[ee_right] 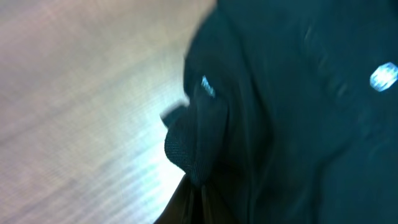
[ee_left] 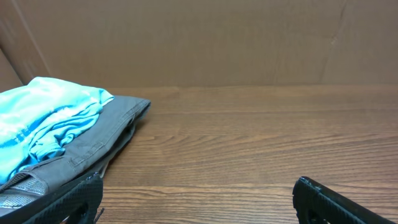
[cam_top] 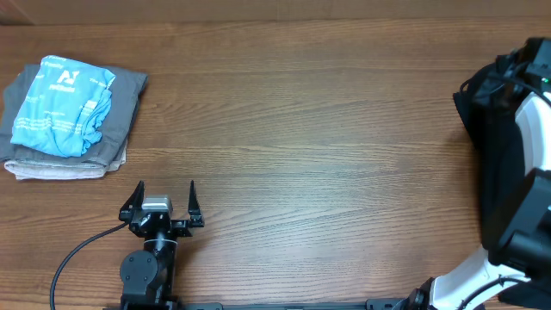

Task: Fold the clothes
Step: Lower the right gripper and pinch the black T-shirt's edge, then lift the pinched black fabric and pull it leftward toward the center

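A wooden table [cam_top: 327, 129] is seen from above, with two robot arms at its front edge. The left gripper [cam_top: 166, 189] sits nearest the front edge. Its two black fingers [ee_left: 74, 196] are spread wide apart with nothing between them, and they point away across the bare wood.

Farther back, beyond the left gripper and off to its left, lies a neat folded stack. It is made of grey garments [cam_top: 125, 112] with a light blue garment [cam_top: 60, 103] folded on top. The stack rests well clear of the left gripper, and nothing touches it. It looks already folded, though it is unclear whether it belongs to this job.

Far to the right of the left gripper, at the table's edge, a black T-shirt [cam_top: 469, 108] is being lifted by the right gripper. It is mostly hidden under the white and black right arm [cam_top: 525, 155]. The right wrist camera shows this dark fabric [ee_right: 298, 124] very close and blurred, with small white marks on it. The right gripper's fingers can barely be made out, but they are closed on the cloth.

The black T-shirt appears crumpled and not yet spread flat, so its folding seems barely begun. Laying it out and every fold on it likely remain.
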`<state>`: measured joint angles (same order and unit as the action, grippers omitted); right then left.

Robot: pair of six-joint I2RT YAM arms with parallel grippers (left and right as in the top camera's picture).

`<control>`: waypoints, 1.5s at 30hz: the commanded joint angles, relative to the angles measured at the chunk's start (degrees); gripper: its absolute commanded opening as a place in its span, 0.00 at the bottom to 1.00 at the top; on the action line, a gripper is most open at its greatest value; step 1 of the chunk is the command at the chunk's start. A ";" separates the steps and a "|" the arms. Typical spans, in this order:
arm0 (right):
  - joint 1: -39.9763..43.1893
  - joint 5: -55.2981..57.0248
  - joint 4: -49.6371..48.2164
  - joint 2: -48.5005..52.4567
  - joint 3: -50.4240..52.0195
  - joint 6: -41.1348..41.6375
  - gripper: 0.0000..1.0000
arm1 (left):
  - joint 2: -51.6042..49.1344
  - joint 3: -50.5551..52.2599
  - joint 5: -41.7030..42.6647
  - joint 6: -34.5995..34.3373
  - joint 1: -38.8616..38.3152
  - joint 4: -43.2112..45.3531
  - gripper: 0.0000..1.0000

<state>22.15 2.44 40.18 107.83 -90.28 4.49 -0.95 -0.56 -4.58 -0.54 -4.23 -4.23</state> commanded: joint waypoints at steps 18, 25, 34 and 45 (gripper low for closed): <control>0.31 -4.48 8.50 -9.25 -20.35 -1.38 0.04 | 0.66 0.28 -0.28 -0.94 -0.39 0.26 1.00; 0.31 -11.43 14.36 -9.49 -27.10 -1.51 0.04 | 0.66 0.28 -0.28 -0.94 -0.39 0.26 1.00; -2.19 -17.51 20.06 -9.60 -36.09 -1.46 0.04 | 0.66 0.28 -0.28 -0.94 -0.39 0.26 1.00; -19.34 -18.14 23.32 -9.16 -37.51 -1.01 0.04 | 0.66 0.28 -0.28 -0.94 -0.39 0.26 1.00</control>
<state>7.29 -13.67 64.29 100.14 -125.95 3.22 -0.95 -0.56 -4.58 -0.54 -4.23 -4.21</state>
